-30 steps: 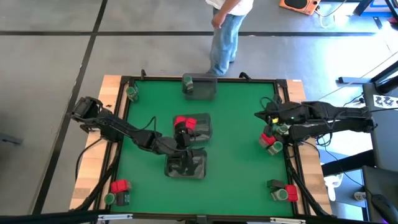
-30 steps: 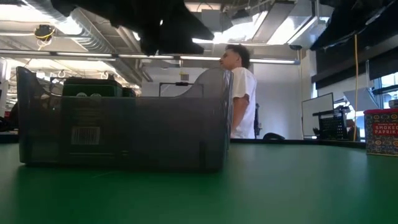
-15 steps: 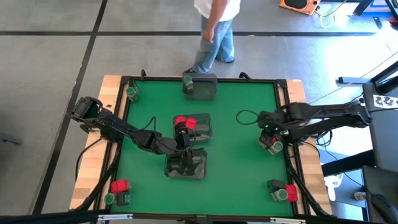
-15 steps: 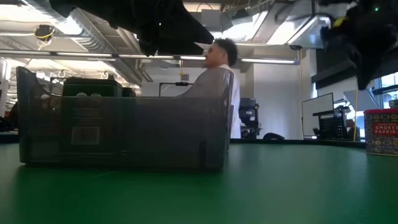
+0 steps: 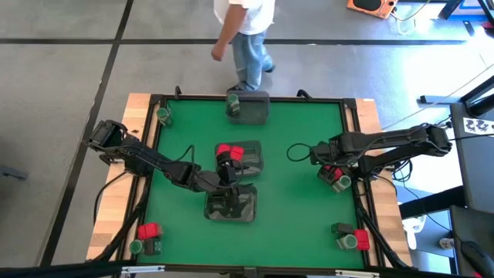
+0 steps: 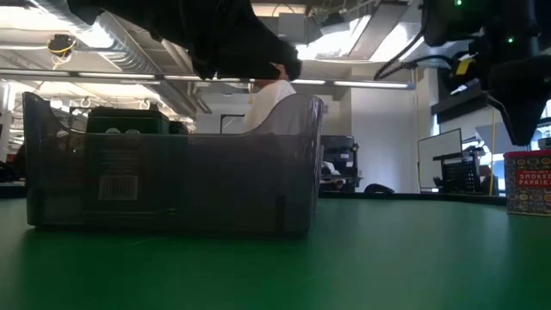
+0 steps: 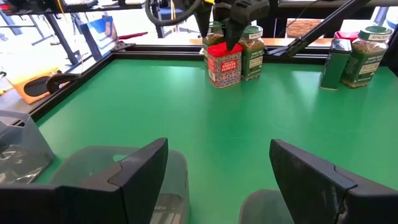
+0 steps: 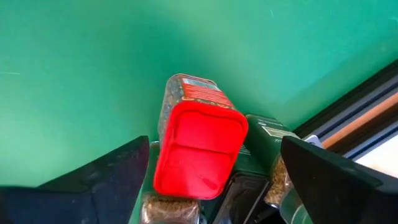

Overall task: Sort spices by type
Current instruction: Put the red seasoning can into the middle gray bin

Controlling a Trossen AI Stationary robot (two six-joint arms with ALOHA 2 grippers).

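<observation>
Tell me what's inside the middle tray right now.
The middle tray holds red spice tins at its left end. The left arm overlaps that corner, so anything beneath it is hidden.

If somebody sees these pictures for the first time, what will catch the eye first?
Probably the right gripper, open right above a red paprika tin in the cluster by the table's right edge. Next, the left gripper over the clear trays at the centre.
</observation>
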